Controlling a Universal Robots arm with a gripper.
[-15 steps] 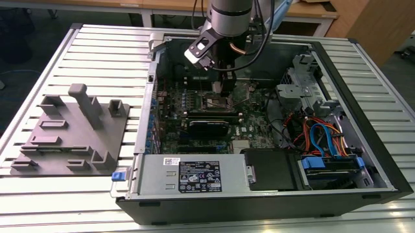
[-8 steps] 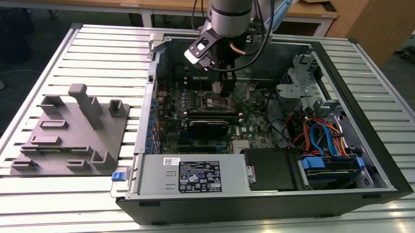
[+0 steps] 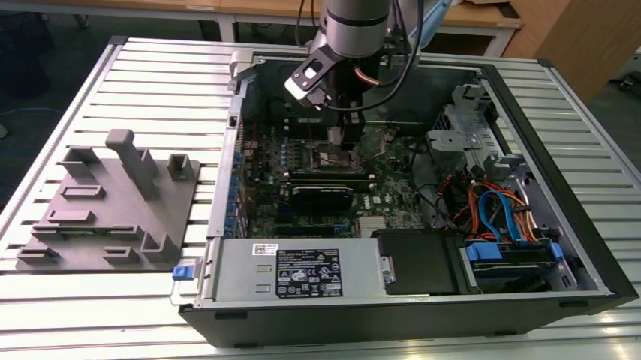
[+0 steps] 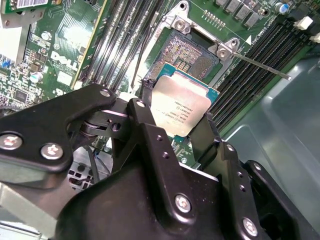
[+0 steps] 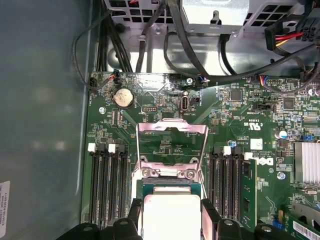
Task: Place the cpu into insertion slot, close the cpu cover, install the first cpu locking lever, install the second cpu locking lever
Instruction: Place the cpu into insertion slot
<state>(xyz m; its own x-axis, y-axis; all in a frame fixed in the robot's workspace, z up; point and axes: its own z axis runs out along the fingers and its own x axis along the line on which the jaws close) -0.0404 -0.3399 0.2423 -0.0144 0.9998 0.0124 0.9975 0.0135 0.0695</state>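
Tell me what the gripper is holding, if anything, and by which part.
The gripper holds the cpu, jaws clamped on two opposite side edges, its silver top left bare, close to the insertion slot.

Beyond the ribbed silver aluminium worktable (image 3: 161, 82) stand pale wooden desks (image 3: 200, 6); dark grey floor (image 3: 70, 30) lies beside it.

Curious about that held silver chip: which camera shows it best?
The second wrist view: the small square silver-grey metal chip sits mid-frame, gripped by the black end effector. The first wrist view crops the chip at the frame edge; in the exterior view it is too small to tell.
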